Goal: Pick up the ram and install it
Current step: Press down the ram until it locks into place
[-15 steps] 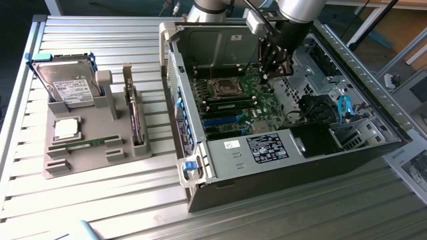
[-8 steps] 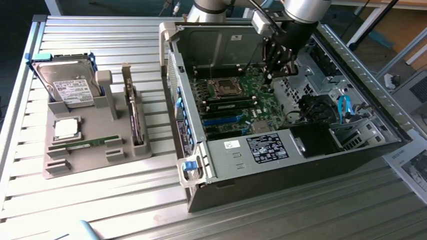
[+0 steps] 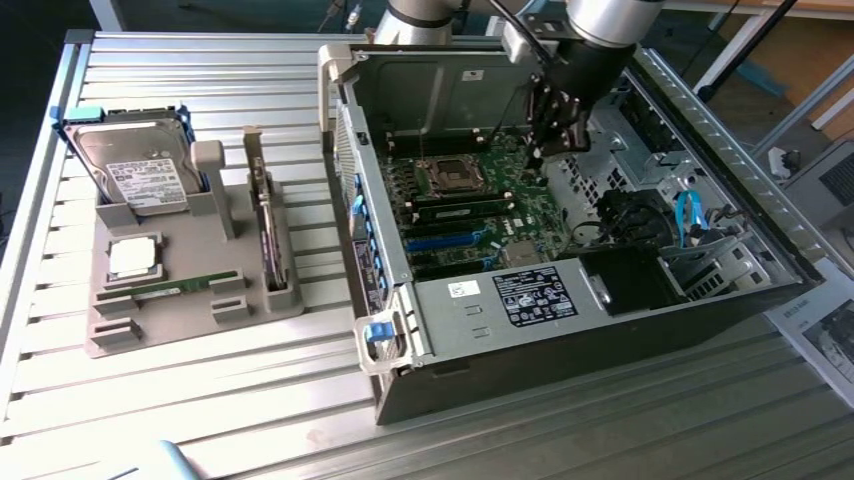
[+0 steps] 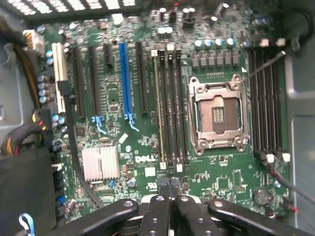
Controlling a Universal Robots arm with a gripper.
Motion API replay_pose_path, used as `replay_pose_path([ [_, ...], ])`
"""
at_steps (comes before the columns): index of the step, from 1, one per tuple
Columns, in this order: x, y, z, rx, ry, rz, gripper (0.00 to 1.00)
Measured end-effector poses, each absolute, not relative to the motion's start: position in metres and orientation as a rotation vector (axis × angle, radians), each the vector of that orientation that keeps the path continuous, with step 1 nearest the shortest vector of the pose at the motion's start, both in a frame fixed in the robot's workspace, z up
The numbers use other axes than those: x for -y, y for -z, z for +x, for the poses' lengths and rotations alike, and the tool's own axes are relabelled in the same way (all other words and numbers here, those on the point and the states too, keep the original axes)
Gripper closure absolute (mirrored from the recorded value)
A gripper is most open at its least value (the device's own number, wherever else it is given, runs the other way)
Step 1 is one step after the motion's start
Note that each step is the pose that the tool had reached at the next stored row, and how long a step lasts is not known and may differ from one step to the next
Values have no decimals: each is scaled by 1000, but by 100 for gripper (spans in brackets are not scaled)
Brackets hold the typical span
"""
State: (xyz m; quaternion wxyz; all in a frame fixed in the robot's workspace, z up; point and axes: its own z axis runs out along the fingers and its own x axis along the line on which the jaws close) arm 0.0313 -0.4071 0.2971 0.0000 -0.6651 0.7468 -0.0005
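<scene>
One ram [image 4: 158,108] stands edge-on in the outermost of the black memory slots beside the processor socket [image 4: 216,113], showing as a thin green and gold line; in the exterior view this ram [image 3: 461,207] lies low on the motherboard. A second ram [image 3: 167,290] stands on its long edge in the grey holder at the exterior view's left. My gripper [image 3: 541,150] hangs inside the open computer case above the board. In the wrist view the gripper [image 4: 169,186] is shut, its black fingers pressed together with nothing visible between them, just off the end of the memory slots.
The open tower case [image 3: 534,300] lies on its side on a slatted metal table. Cables and a blue lead [image 3: 687,215] crowd the case's right part. The grey holder also carries a hard drive [image 3: 134,170], a silver processor [image 3: 134,257] and an upright expansion card [image 3: 274,240].
</scene>
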Motion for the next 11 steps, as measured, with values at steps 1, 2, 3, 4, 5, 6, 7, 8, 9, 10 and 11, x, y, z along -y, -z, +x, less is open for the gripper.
replay_pose_path([
  [1,407,-297,31,-2368,2,-2065,90],
  [2,407,-296,31,-2389,2,-2041,90],
  [3,407,-296,31,-2427,2,-1995,90],
  [4,407,-295,31,-2445,2,-1974,90],
  [5,407,-295,31,-2465,2,-1949,90],
  [6,407,-294,31,-2499,3,-1905,90],
  [7,407,-293,31,-2531,3,-1862,90],
  [8,407,-293,31,-2556,3,-1829,90],
  [9,407,-292,31,-2576,3,-1800,90],
  [10,407,-292,31,-2602,3,-1763,90],
  [11,407,-291,31,-2630,3,-1721,90],
])
